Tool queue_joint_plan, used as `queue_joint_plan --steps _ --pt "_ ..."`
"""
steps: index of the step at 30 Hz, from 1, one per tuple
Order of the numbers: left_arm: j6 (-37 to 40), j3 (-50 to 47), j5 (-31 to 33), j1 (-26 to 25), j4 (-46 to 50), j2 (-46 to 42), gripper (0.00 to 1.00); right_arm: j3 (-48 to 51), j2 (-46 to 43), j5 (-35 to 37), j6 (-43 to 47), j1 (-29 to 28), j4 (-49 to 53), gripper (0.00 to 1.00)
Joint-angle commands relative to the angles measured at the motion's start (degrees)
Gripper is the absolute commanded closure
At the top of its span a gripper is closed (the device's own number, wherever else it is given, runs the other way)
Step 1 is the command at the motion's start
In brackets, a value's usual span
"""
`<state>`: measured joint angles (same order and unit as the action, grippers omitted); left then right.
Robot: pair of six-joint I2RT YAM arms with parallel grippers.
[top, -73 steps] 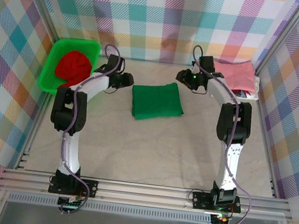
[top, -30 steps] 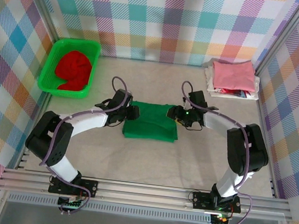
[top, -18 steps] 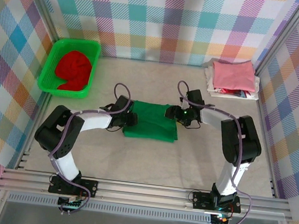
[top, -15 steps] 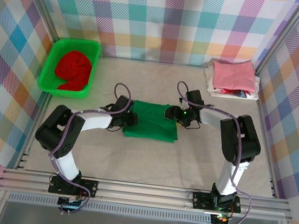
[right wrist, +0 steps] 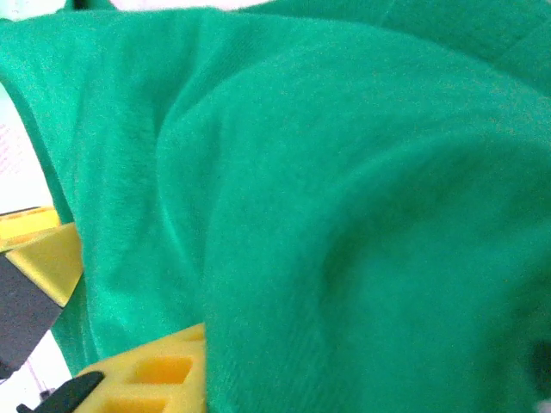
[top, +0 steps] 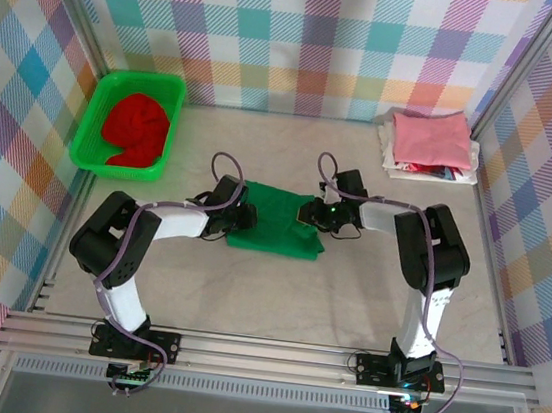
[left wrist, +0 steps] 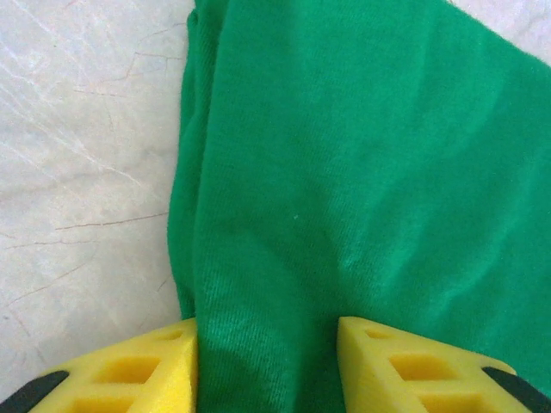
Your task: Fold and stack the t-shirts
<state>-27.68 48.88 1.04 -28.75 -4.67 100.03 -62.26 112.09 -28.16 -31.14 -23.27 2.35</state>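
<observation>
The dark green t-shirt [top: 275,227] lies folded in the middle of the table. My left gripper [top: 244,217] is at its left edge, where the yellow fingers [left wrist: 146,370] stand part open with green cloth [left wrist: 344,172] between them. My right gripper [top: 310,214] is shut on the right edge, which is bunched and raised. In the right wrist view the green cloth [right wrist: 344,215] covers one finger; the other yellow finger [right wrist: 155,366] shows at lower left. A red t-shirt [top: 137,127] lies crumpled in the basket. A folded pink t-shirt [top: 428,138] tops a stack at the back right.
The bright green plastic basket [top: 124,170] stands at the back left by the wall. The stack under the pink shirt holds white and multicoloured cloth [top: 432,169]. Pale marble tabletop [top: 275,297] spreads in front of the green shirt, with checked walls on three sides.
Both arms came down from the back to the green shirt's two side edges. In the last half second the right gripper moved left, bunching the right edge inward.
</observation>
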Motion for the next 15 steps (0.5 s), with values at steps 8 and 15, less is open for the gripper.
queue_joint_plan --steps 8,15 --pt "1.75 -0.63 5.74 1.09 4.2 -7.18 0.45 -4.92 -0.15 1.63 2.27 3.23 5.09 1.0" --pt "7.49 1.23 3.56 2.56 0.79 -18.1 0.22 -19.41 -1.0 8.45 18.79 6.7 26.59 1.0"
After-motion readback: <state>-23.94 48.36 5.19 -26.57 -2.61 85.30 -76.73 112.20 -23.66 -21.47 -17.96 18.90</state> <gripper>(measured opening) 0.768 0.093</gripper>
